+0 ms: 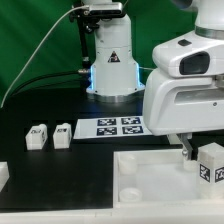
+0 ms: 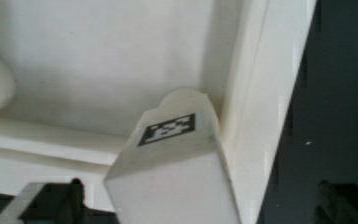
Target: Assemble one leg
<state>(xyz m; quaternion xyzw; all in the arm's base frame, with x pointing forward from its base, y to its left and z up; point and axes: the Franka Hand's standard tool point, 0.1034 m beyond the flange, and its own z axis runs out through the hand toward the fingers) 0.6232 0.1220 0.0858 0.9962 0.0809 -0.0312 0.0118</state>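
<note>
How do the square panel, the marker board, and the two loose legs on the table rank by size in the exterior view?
1. Square panel, largest, though nearest the camera.
2. Marker board.
3. The two loose legs: they look alike, so I do not rank them.

Green fabric backdrop [image 1: 30,40] hangs behind whole scene, faint folds visible. Matte black flat tabletop [image 1: 40,165] spreads below it. Thin flat white marker board [image 1: 115,127] with black square tags lies flat on tabletop near backdrop. Lighting even, soft, no hard shadows.
</note>
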